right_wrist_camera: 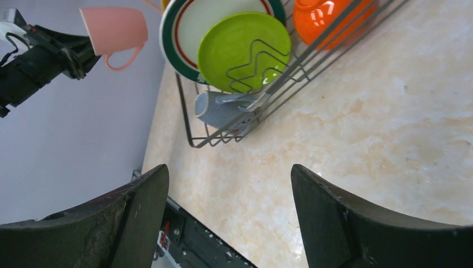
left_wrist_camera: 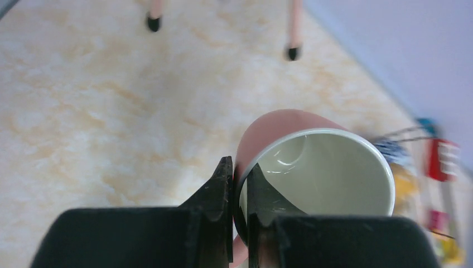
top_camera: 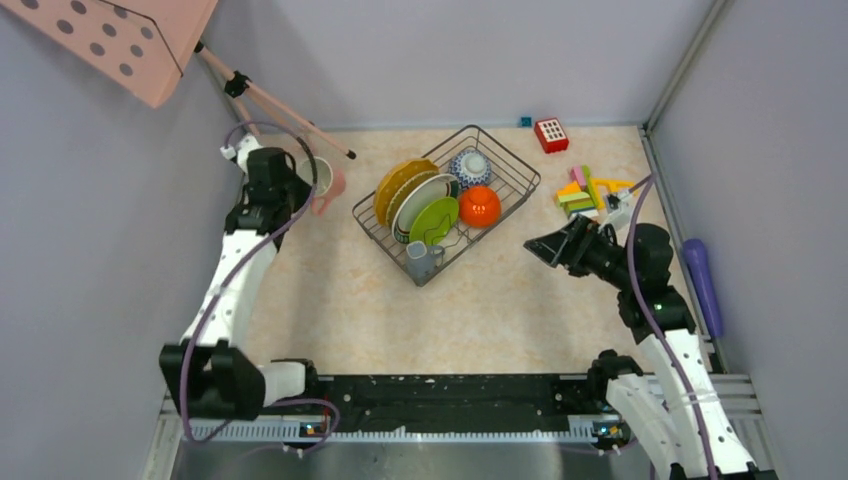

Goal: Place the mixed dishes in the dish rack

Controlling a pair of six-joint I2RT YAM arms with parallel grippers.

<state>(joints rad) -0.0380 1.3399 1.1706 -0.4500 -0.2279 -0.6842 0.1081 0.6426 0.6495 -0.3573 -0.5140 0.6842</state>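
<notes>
The rack (top_camera: 385,247) holds two yellow plates (top_camera: 400,183), one white plate (top_camera: 420,200), one lime plate (top_camera: 437,218), one orange bowl (top_camera: 480,205), one patterned bowl (top_camera: 470,165) and one grey mug (top_camera: 420,260). Left of it, the left pincer (left_wrist_camera: 239,184) pinches the rim of the one pink mug (left_wrist_camera: 279,128); right of it, the right pincer (right_wrist_camera: 228,173) gapes wide, empty.

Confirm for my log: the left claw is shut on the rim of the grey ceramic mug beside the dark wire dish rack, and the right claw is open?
Wrong mug: the left wrist view shows the left claw shut on the rim of the pink ceramic mug; the grey ceramic mug sits inside the dark wire dish rack. The right claw is open.
</notes>
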